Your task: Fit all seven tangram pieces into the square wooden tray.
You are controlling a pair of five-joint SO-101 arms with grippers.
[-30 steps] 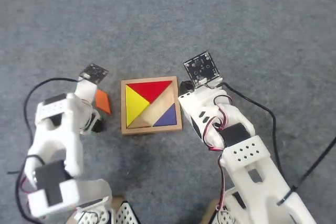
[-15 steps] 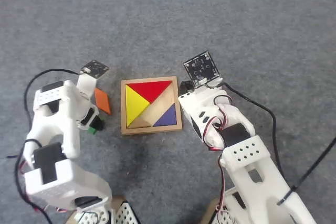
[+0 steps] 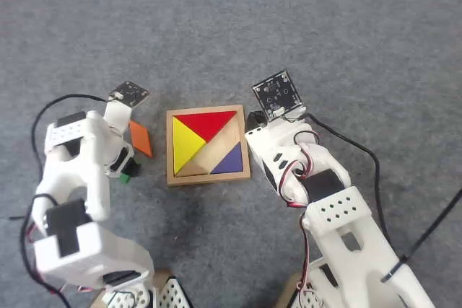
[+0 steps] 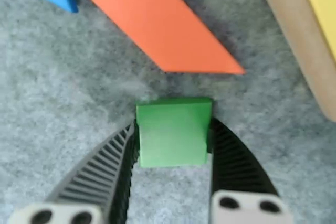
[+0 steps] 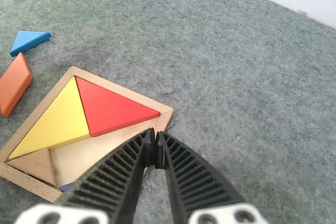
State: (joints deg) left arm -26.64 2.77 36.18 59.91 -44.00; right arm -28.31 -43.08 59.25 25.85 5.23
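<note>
A grey carpeted surface [image 3: 361, 48] carries a square wooden tray [image 3: 209, 177] near the middle. Inside it, a red triangle piece [image 3: 206, 123] lies along the far side, a yellow triangle piece [image 3: 184, 143] along the left side, and a purple triangle piece [image 3: 232, 159] in the near right corner; the rest shows pale wood. An orange parallelogram piece [image 3: 141, 138] lies on the surface just left of the tray. A small green piece [image 3: 127, 176] peeks out beside the white left arm [image 3: 76, 171], near the parallelogram. The white right arm [image 3: 317, 185] stands just right of the tray.
</note>
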